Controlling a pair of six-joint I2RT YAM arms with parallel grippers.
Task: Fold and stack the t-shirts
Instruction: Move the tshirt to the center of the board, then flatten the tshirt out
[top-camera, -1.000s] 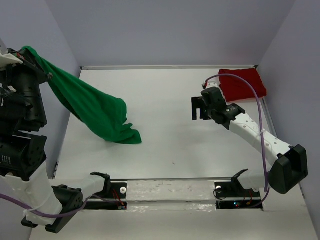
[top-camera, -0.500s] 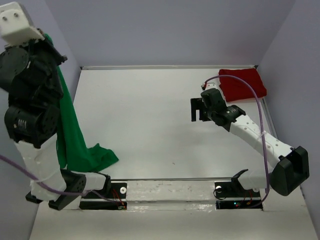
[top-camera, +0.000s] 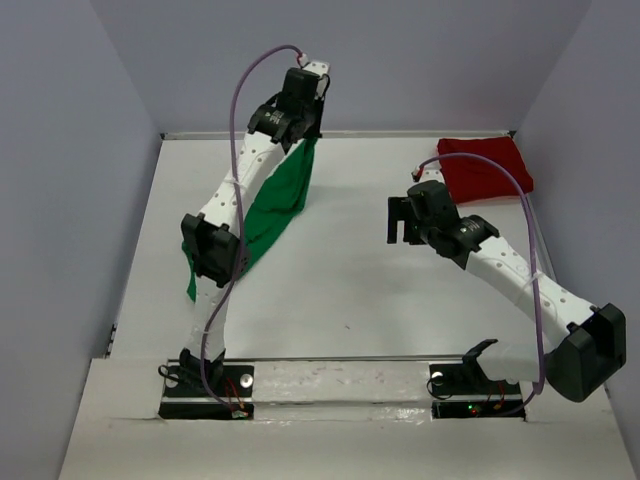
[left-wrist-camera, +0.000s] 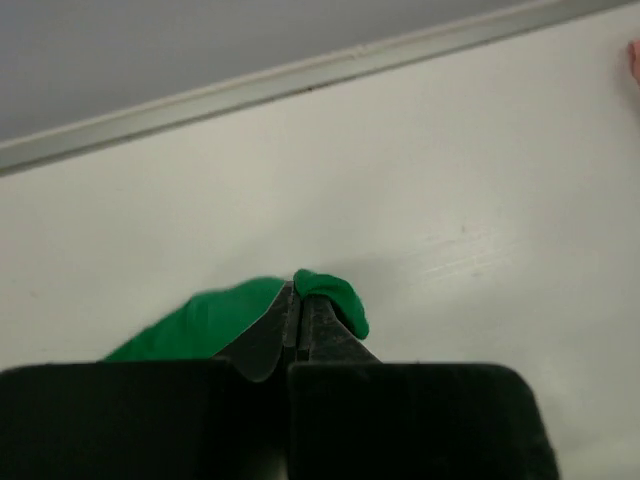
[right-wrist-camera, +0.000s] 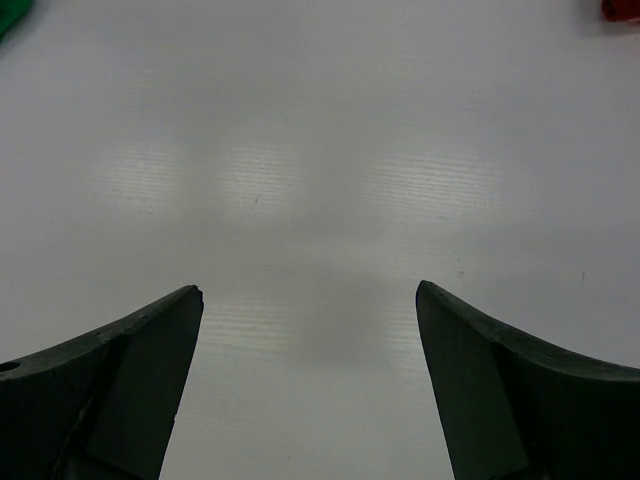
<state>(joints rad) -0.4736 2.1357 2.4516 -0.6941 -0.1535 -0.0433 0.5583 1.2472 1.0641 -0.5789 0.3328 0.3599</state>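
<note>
Left gripper (left-wrist-camera: 300, 300) pinches edge of green shirt (top-camera: 278, 195) near far edge of table (top-camera: 350, 280). Cloth looks limp, light; best gripped at corners. Right gripper (right-wrist-camera: 308, 310) spread, empty. Red shirt (top-camera: 486, 168) far-right corner.

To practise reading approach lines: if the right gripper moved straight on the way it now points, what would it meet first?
Probably the bare table; the right gripper, open, frames nothing else. The green shirt and red shirt lie off to the sides.

White arm links (top-camera: 505, 265), black joints (top-camera: 212, 250), purple cables (top-camera: 236, 100), dark tapered fingers (right-wrist-camera: 120, 390).
</note>
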